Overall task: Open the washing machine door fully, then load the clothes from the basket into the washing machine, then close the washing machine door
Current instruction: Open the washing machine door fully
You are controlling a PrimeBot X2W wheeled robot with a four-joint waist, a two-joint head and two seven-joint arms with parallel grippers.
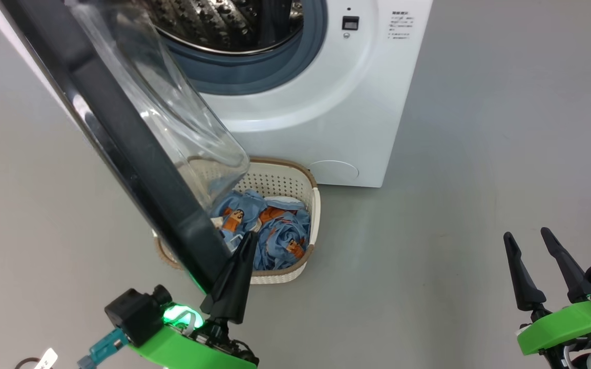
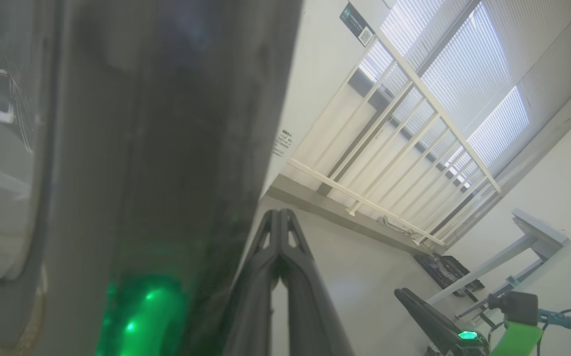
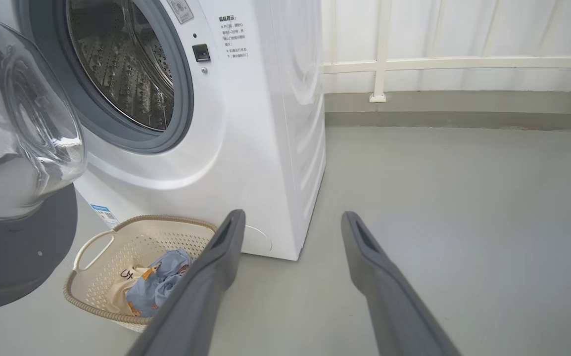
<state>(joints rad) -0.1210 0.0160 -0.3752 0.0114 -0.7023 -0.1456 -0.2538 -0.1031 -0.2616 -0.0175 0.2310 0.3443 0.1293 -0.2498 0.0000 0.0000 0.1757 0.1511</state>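
The washing machine stands at the top of the head view with its steel drum exposed. The washing machine door is swung out to the left, and its glass bowl hangs over the basket. On the floor in front of the machine, the basket holds the light blue clothes. My left gripper is shut on nothing, with its fingers lying against the lower inner edge of the door's black rim. My right gripper is open over bare floor to the right, apart from everything.
Grey floor spreads to the right of the machine. A white railing and a low ledge run along the wall behind. In the left wrist view a desk stands in the distance.
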